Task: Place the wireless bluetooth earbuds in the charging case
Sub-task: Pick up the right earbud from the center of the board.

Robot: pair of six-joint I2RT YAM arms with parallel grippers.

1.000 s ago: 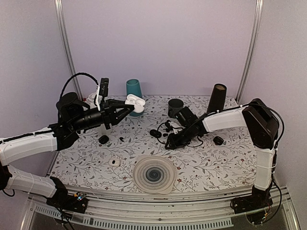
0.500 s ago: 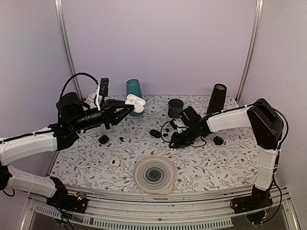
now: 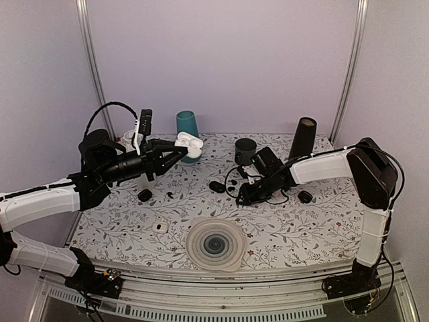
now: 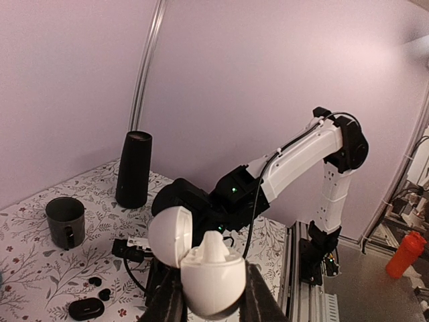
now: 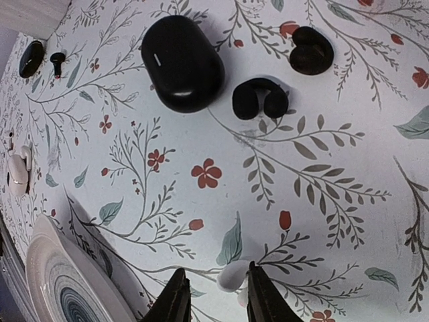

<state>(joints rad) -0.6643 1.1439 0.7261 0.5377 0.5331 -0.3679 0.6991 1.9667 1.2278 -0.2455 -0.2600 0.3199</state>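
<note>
My left fingers (image 4: pixel 259 300) are clamped tight on the white case (image 4: pixel 213 278). They hold it up in the air with its lid hinged open, well above the tabletop (image 5: pixel 322 168) at the rear left. My right fingers (image 5: pixel 175 298) sit low over the tabletop, partway open, with a white earbud (image 5: pixel 233 275) lying on the table between their tips. Beyond them a black case (image 5: pixel 182 64) lies flat, with two black earbuds (image 5: pixel 260 99) just beside it, apart from each other.
</note>
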